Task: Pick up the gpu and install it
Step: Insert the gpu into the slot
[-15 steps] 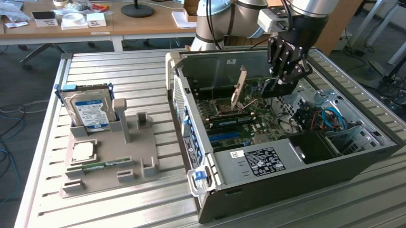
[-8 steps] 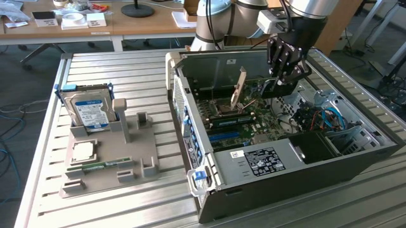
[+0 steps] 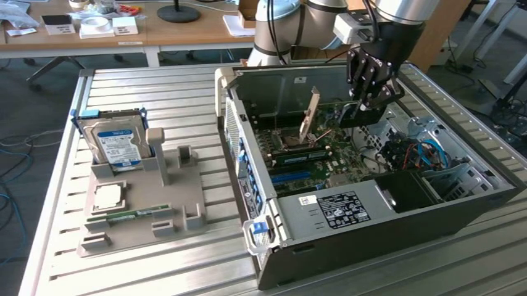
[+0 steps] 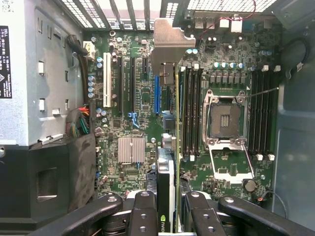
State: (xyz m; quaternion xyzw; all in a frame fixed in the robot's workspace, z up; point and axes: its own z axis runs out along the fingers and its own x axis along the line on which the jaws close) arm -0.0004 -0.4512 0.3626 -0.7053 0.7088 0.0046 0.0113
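Gpu [image 4: 166,173] is clamped edge-on between the fingers of the hand [image 3: 372,103], which is closed most of the way onto the thin card. The card's pale metal bracket [image 4: 169,43] points away toward the vented rear wall. The card is inside the open computer case [image 3: 346,237], over the green motherboard [image 4: 142,105], in line just beside the blue slot [image 4: 157,93] and apart from the empty processor socket [image 4: 225,118]. Whether its lower edge touches the board cannot be told. On the exterior view's left, a hard drive [image 3: 120,145] stands upright in a grey holder [image 3: 160,197] on the slatted worktop [image 3: 157,92].
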